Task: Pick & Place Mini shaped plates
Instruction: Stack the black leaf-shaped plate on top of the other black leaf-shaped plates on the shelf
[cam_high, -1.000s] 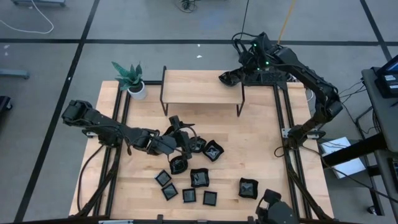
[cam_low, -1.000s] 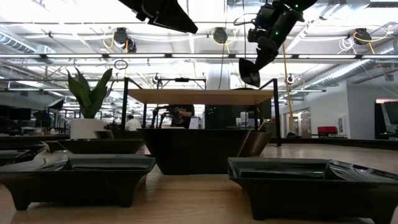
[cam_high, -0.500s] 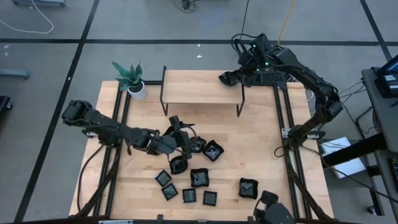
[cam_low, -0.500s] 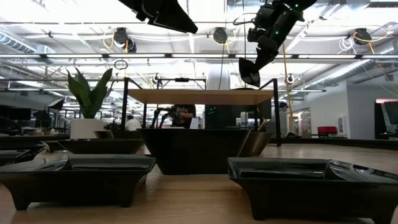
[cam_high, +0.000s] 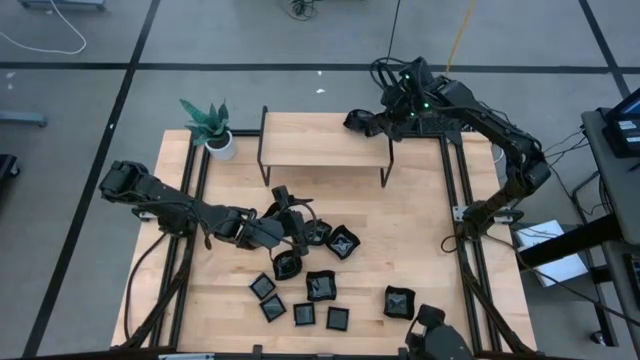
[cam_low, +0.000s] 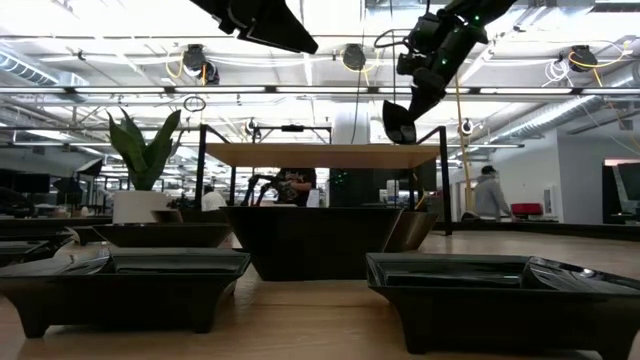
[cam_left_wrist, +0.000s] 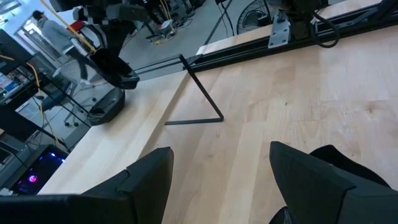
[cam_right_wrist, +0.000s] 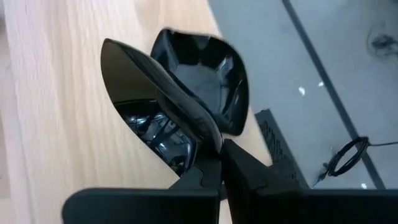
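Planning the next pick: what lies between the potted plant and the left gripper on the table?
In the high view, only bare wood lies between the potted plant and the left gripper; no mini plates there.

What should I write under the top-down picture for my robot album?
Right gripper carries a small black plate over the wooden shelf; left gripper waits among plates on the table.

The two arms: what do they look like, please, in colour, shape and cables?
Both arms are dark, jointed and slender. The left tool has broad, flat black fingers. Near the right tool small green lights glow on the wrist, and black cables loop along both arms.
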